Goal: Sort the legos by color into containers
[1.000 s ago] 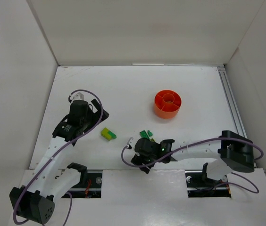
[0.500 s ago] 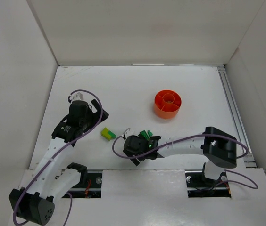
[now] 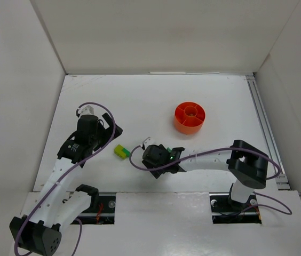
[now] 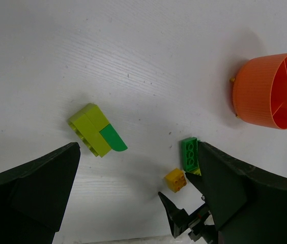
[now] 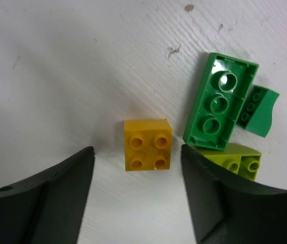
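A yellow lego (image 5: pixel 147 144) lies studs up on the white table, just ahead of my right gripper (image 5: pixel 138 198). That gripper is open, with a gap on each side of the brick. To the right of the yellow brick lie an upturned green lego (image 5: pixel 220 101), a small dark green curved piece (image 5: pixel 258 111) and a lime lego (image 5: pixel 235 160). In the top view the right gripper (image 3: pixel 156 154) hides this group. A lime lego joined to a green piece (image 4: pixel 95 133) lies apart on the left. My left gripper (image 4: pixel 133 203) hangs open above it, holding nothing. The orange dish (image 3: pixel 189 117) stands farther back.
White walls enclose the table on three sides. A metal rail (image 3: pixel 262 122) runs along the right edge. In the left wrist view the dish (image 4: pixel 270 91) shows its compartments, and the right gripper's dark finger (image 4: pixel 176 218) pokes in beside the yellow lego (image 4: pixel 175 179).
My right arm has moved away from the near edge, coming over the green and yellow bricks and covering them from above. The left arm has barely shifted.
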Action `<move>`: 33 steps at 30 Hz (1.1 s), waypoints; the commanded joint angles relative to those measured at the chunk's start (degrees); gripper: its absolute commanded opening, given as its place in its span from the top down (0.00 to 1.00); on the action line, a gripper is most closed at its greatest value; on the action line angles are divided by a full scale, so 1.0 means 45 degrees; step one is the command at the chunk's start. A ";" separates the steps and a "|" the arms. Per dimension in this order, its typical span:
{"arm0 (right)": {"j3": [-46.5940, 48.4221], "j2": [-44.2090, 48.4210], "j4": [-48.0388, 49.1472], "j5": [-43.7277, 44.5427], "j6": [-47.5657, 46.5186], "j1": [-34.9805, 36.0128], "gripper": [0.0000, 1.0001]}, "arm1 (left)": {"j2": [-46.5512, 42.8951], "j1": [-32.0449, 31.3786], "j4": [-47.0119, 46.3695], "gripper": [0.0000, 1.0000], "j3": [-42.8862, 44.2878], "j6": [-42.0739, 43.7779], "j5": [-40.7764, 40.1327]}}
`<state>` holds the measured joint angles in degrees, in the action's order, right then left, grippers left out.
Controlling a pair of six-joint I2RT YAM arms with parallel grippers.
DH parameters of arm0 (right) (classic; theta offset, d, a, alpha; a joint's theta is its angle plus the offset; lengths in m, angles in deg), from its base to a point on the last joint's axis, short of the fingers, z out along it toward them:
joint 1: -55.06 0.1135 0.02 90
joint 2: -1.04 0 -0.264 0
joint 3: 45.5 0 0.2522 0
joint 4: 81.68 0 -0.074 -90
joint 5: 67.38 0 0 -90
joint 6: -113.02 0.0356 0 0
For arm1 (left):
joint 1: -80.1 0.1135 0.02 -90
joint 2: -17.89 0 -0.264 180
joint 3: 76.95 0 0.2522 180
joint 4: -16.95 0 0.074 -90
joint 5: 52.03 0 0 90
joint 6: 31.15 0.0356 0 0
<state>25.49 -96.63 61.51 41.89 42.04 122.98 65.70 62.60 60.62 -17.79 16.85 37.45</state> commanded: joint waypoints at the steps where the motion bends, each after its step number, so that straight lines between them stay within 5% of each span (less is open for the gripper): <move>1: 0.0133 -0.0484 0.0239 -0.0257 -0.0752 -0.0250 0.30 | -0.0098 0.0060 -0.0006 0.01 0.0261 0.0192 -0.0159; 3: 0.0133 -0.0484 0.0239 -0.0374 -0.0752 -0.0250 0.40 | -0.0215 0.0060 -0.0006 0.01 0.0261 0.0192 -0.0275; 5: 0.0133 -0.0114 0.0084 -0.0375 -0.0752 -0.0250 0.60 | -0.0215 0.0060 -0.0006 0.01 0.0261 0.0192 -0.0276; 7: 0.0404 0.0081 -0.0267 -0.0375 -0.0752 -0.0250 0.67 | -0.0215 0.0060 -0.0006 0.01 0.0261 0.0192 -0.0276; 13: 0.1343 0.1000 -0.1148 -0.0081 -0.1628 -0.0541 0.72 | 0.0348 0.0060 -0.0512 0.01 0.0378 0.0192 -0.0276; 23: 0.2963 0.2622 0.0454 -0.2834 -0.5613 -0.5889 0.77 | 0.2945 0.0060 -0.1919 0.01 0.1803 0.0466 -0.0413; 33: 0.6694 -0.0130 0.0200 -0.3559 -0.7314 -0.9154 0.77 | 0.4979 0.0177 -0.3346 0.01 0.3111 0.0720 -0.0276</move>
<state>51.90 -94.22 61.95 28.16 12.69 83.53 87.53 62.97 49.04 -7.03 18.64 36.43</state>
